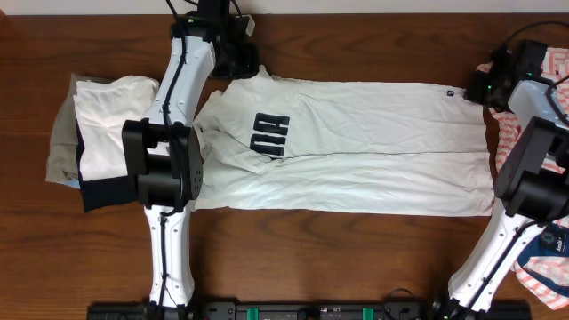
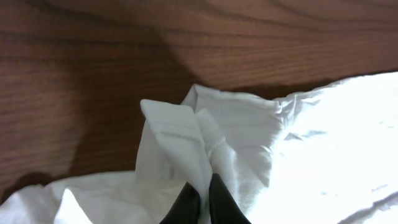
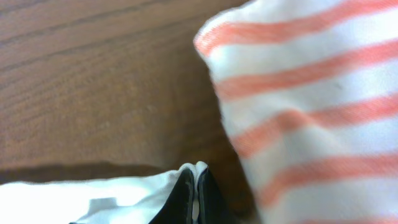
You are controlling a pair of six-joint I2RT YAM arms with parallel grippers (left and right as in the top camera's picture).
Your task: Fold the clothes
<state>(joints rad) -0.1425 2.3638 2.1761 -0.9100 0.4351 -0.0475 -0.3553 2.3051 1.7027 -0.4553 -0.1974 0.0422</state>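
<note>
A large white T-shirt (image 1: pixel 356 142) with dark block lettering (image 1: pixel 269 133) lies spread across the table, folded lengthwise. My left gripper (image 1: pixel 250 73) is shut on the shirt's far left corner; in the left wrist view its black fingers (image 2: pixel 186 202) pinch a bunched fold of white fabric (image 2: pixel 205 134). At the far right corner my right gripper (image 1: pixel 477 92) is shut on the shirt's edge; the right wrist view shows a thin white hem (image 3: pixel 198 169) squeezed between the fingers (image 3: pixel 185 193).
A stack of folded clothes, white (image 1: pixel 108 116) over khaki (image 1: pixel 59 147) and black (image 1: pixel 105 191), sits at the left. Coral-and-white striped garments (image 1: pixel 547 258) lie along the right edge, close beside the right gripper (image 3: pixel 311 112). Bare wooden table (image 1: pixel 311 258) runs along the front.
</note>
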